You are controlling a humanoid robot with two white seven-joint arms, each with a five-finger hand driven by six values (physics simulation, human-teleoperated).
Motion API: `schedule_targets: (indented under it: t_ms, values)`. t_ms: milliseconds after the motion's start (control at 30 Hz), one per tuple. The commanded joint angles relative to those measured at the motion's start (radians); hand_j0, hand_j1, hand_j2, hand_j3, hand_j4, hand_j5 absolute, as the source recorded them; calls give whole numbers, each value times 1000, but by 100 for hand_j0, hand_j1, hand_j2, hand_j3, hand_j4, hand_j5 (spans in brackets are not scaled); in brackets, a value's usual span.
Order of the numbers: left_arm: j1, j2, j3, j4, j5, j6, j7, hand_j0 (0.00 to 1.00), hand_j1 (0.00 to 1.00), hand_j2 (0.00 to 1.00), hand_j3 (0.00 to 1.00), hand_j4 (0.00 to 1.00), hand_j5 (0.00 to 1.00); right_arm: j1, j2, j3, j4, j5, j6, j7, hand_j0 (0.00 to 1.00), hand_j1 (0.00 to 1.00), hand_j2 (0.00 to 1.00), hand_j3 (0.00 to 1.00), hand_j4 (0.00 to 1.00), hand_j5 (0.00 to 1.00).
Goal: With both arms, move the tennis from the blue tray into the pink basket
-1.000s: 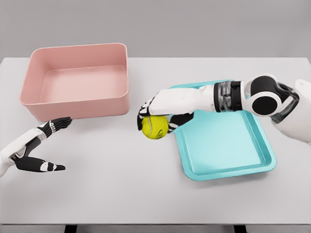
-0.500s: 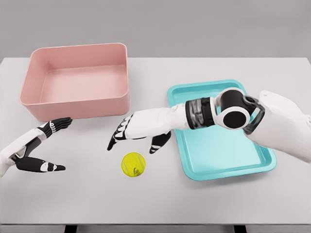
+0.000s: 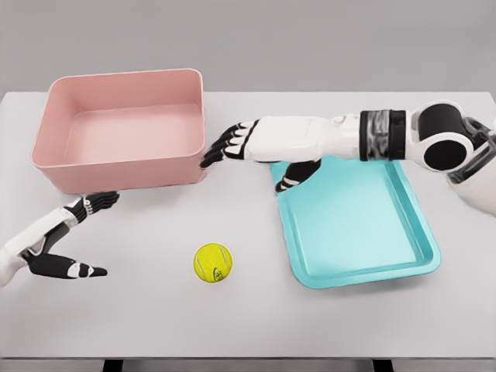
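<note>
On table between hands, tennis ball (image 3: 212,263) sits right of empty, spread left hand (image 3: 62,244), nearer than raised open right hand (image 3: 256,147).

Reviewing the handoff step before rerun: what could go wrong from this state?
1. The tennis ball lies loose on the table, held by neither hand; being round, it may roll if the left hand nudges it on approach.
2. The right hand, fingers open, hovers close to the pink basket wall; a sweep could shove the basket.
3. The left hand sits just below the basket's front wall, so lifting the ball over that wall may clip the rim.
</note>
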Motion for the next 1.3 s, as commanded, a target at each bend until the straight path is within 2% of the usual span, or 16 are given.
schedule_targets:
  t_ms: [0, 100, 167, 200, 233, 267, 367, 433, 500, 533, 733, 800, 867, 1033, 1100, 1267]
  values:
    - [0, -1, -4, -17, 1, 1, 0, 100, 100, 100, 100, 100, 100, 0, -45, -87, 26, -3, -4, 0, 100, 100, 100, 100, 100, 100]
    - [-2, -7, -13, -37, -7, 1, 0, 100, 100, 100, 100, 100, 100, 2, -122, -132, 35, -1, -29, 0, 100, 100, 100, 100, 100, 100]
    - [-2, -7, -42, -56, -24, 1, 2, 100, 100, 100, 100, 100, 100, 31, -165, -173, 33, -1, -121, 0, 100, 100, 100, 100, 100, 100]
    - [-3, -9, -57, -66, -25, 1, 2, 100, 100, 100, 100, 100, 100, 72, -171, -254, 35, -4, -219, 0, 100, 100, 100, 100, 100, 100]
    - [-5, -9, -68, -72, -25, 1, 2, 100, 100, 100, 100, 100, 100, 92, -171, -309, 35, -10, -247, 0, 100, 100, 100, 100, 100, 100]
    - [-3, -10, -74, -77, -25, 1, 2, 100, 100, 100, 100, 100, 100, 107, -171, -366, 43, -15, -244, 0, 100, 100, 100, 100, 100, 100]
    - [-6, -33, -91, -88, -25, 1, 2, 100, 100, 100, 100, 100, 100, 101, -171, -374, 84, -23, -233, 0, 100, 100, 100, 100, 100, 100]
    - [-12, -67, -91, -92, -27, 1, 2, 100, 100, 100, 100, 100, 100, 107, -171, -414, 89, -111, -158, 0, 100, 100, 100, 100, 100, 100]
    - [-17, -91, -91, -94, -29, 1, 0, 100, 100, 100, 100, 100, 100, 109, -171, -418, 96, -208, -153, 0, 100, 100, 100, 100, 100, 100]
    - [-20, -110, -91, -94, -30, 1, 2, 100, 100, 100, 100, 100, 100, 109, -171, -417, 99, -216, -153, 0, 100, 100, 100, 100, 100, 100]
    - [-23, -154, -93, -105, -30, 1, -1, 100, 100, 100, 100, 100, 100, 121, -185, -409, 81, -211, -168, 0, 100, 100, 100, 100, 100, 100]
    - [-25, -154, -103, -108, -30, 1, -1, 100, 100, 100, 100, 100, 100, 123, -215, -396, 60, -211, -158, 0, 100, 100, 100, 100, 100, 100]
    - [-43, -156, -106, -111, -30, 1, -1, 100, 100, 100, 100, 100, 100, 121, -208, -391, 61, -205, -110, 0, 100, 100, 100, 100, 100, 100]
    - [-48, -180, -119, -109, -32, 1, -1, 100, 100, 100, 100, 100, 100, 121, -217, -389, 37, -199, -106, 0, 100, 100, 100, 100, 100, 100]
    - [-52, -199, -122, -109, -32, 35, -1, 100, 100, 100, 100, 100, 100, 121, -217, -388, 9, -199, -109, 0, 100, 100, 100, 100, 100, 100]
    - [-72, -208, -140, -109, -62, 167, -6, 100, 100, 100, 100, 100, 100, 123, -206, -386, 6, -199, -124, 0, 100, 100, 100, 100, 100, 100]
